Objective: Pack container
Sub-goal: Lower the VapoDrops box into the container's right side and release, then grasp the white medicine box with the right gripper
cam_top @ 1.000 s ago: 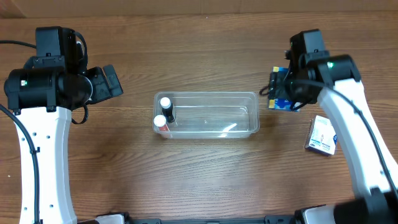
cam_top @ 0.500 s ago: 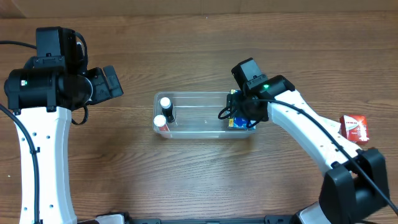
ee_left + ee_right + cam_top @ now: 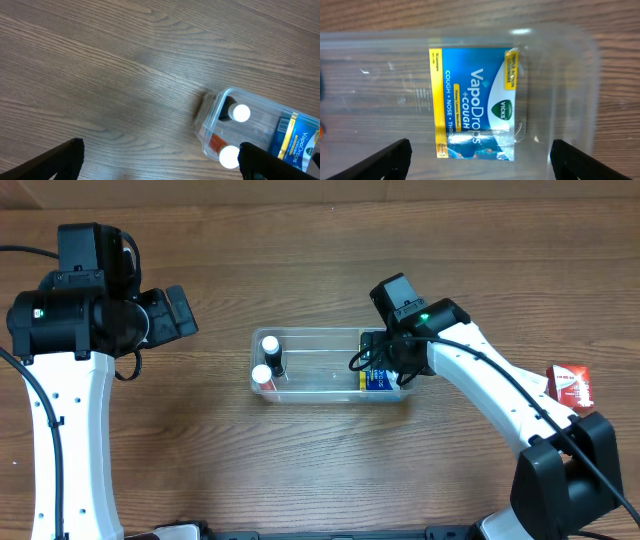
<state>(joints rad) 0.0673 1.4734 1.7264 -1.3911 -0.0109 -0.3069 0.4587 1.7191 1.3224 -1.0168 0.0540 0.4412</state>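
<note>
The clear plastic container (image 3: pixel 325 333) lies at the table's middle. Two white-capped bottles (image 3: pixel 268 345) (image 3: pixel 261 375) stand at its left end. A blue VapoDrops pack (image 3: pixel 377 378) lies flat at its right end. My right gripper (image 3: pixel 386 356) hovers open just above that pack. In the right wrist view the pack (image 3: pixel 472 102) lies on the container's floor (image 3: pixel 555 90) between the spread fingers (image 3: pixel 480 162). My left gripper (image 3: pixel 186 313) is open and empty, left of the container. The left wrist view shows the container (image 3: pixel 212 107), both bottles (image 3: pixel 241 113) and the pack (image 3: pixel 295 137).
A red box (image 3: pixel 569 386) lies on the table at the far right, beside my right arm. The middle of the container holds nothing. Bare wood surrounds the container.
My right gripper carried the blue pack from right of the container into its right end and opened. The pack now lies flat. The left arm has not moved.
</note>
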